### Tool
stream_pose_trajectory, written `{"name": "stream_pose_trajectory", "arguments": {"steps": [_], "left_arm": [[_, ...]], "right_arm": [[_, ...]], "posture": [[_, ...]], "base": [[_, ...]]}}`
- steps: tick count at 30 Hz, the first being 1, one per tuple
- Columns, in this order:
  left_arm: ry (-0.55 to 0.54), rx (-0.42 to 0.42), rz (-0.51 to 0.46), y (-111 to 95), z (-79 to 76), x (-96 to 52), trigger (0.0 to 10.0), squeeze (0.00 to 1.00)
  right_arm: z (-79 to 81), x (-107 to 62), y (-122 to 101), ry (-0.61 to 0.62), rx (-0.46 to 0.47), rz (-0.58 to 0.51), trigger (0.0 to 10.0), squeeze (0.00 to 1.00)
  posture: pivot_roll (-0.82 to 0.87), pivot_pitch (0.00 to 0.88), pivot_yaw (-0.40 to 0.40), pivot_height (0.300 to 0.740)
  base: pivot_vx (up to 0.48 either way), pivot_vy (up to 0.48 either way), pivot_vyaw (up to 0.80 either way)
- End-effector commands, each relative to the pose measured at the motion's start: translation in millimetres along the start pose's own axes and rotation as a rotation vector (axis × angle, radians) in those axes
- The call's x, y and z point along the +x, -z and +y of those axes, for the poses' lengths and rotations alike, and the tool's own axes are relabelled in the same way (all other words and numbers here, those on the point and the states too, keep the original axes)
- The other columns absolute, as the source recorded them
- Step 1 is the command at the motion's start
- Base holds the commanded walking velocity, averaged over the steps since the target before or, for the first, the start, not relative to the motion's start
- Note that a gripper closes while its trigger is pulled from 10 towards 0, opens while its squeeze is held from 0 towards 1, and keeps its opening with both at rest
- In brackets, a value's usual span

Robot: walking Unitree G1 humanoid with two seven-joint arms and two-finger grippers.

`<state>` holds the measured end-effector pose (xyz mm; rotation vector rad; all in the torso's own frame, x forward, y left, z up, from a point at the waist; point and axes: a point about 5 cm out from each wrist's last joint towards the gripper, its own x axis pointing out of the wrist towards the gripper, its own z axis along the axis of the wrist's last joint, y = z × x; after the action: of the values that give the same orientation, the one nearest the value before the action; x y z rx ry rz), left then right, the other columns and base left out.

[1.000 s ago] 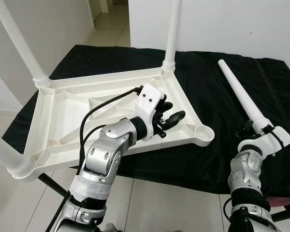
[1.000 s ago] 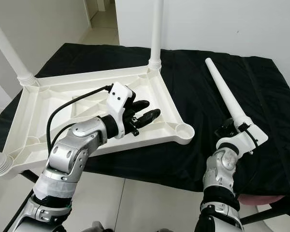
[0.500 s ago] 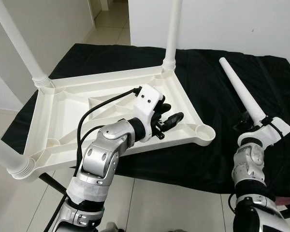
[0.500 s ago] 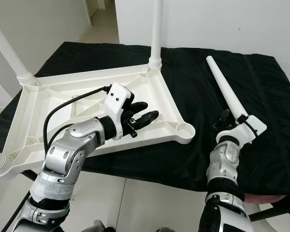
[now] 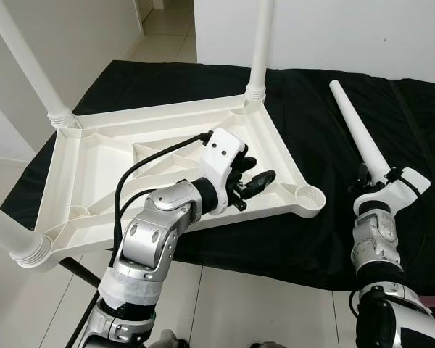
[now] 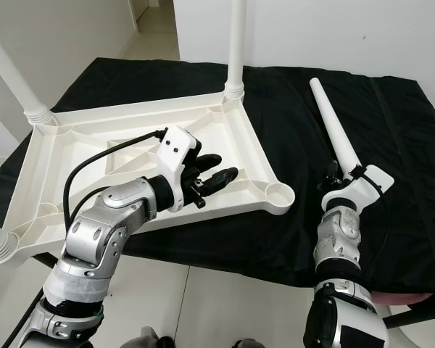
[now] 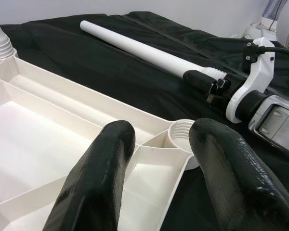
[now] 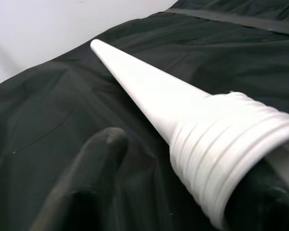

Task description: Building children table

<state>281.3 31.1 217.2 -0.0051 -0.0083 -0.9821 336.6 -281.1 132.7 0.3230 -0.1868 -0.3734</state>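
The white table top [image 5: 109,163] lies upside down on a black cloth, with three white legs standing up from its corners. Its near right corner has an empty threaded socket [image 5: 309,195]. My left gripper [image 5: 255,170] hovers open just above the rim beside that socket [image 7: 182,130], holding nothing. A loose white leg [image 5: 356,134] lies on the cloth to the right. My right gripper [image 5: 367,176] is at its threaded end [image 8: 231,139], open. One finger [image 8: 98,159] sits inside the hollow end and the other outside it, and a gap shows beside the leg.
The black cloth [image 5: 312,109] covers a low surface whose front edge runs close to my body, with tiled floor [image 5: 239,304] below. A white wall stands behind. The upright legs [image 5: 260,43] rise at the far right, far left and near left corners.
My right gripper has moved forward along the cloth, up to the loose leg's threaded end. The left gripper has barely shifted over the rim.
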Motion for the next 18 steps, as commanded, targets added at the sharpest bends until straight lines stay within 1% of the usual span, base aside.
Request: {"name": "stream_pose_trajectory", "arguments": {"steps": [1,3,8,10,14,15,16,17,18], "left_arm": [[-0.097,0.004,0.007,0.4,3.5,-2.5,10.0,0.00],[-0.103,0.012,0.012,0.5,3.9,-3.7,10.0,0.00],[-0.106,0.014,0.014,0.6,4.0,-4.3,10.0,0.00],[-0.114,0.012,0.022,1.9,4.1,-4.6,10.0,0.00],[-0.116,0.009,0.025,2.5,4.2,-4.4,10.0,0.00],[-0.133,0.003,0.033,4.1,5.1,-3.7,10.0,0.00],[-0.149,-0.011,0.037,5.2,6.7,-3.2,10.0,0.00],[-0.149,-0.011,0.037,5.2,6.7,-3.2,10.0,0.00],[-0.160,-0.021,0.040,5.8,7.8,-2.9,10.0,0.00]], "right_arm": [[4.8,0.6,2.8,-0.033,-0.006,0.017,0.0,0.00],[7.9,-0.2,4.6,-0.064,-0.011,0.020,0.0,0.00],[8.9,-0.6,5.5,-0.075,-0.014,0.022,0.0,0.00],[14.1,-2.1,5.1,-0.109,-0.007,0.008,0.0,0.00],[16.4,-2.5,4.5,-0.119,-0.003,0.000,0.0,0.00],[23.4,-4.2,2.8,-0.140,-0.047,-0.026,7.5,0.00],[31.3,-6.6,1.4,-0.158,-0.087,-0.054,10.0,0.00],[31.3,-6.6,1.4,-0.158,-0.087,-0.054,10.0,0.00],[36.6,-8.4,0.5,-0.171,-0.113,-0.074,10.0,0.00]], "posture": [[0.02,0.093,0.079,0.740],[0.03,0.096,0.077,0.740],[0.03,0.096,0.077,0.740],[0.03,0.101,0.066,0.740],[0.03,0.101,0.066,0.740],[0.02,0.095,0.045,0.740],[0.02,0.095,0.037,0.740],[0.02,0.095,0.037,0.740],[0.02,0.095,0.037,0.740]], "base": [[0.000,0.000,0.00],[0.000,0.000,0.00],[0.000,0.000,0.00],[0.000,0.000,0.00],[0.000,0.000,0.00],[0.000,0.000,0.00],[0.000,0.000,0.00],[0.000,0.000,0.00],[0.000,0.000,0.00]]}}
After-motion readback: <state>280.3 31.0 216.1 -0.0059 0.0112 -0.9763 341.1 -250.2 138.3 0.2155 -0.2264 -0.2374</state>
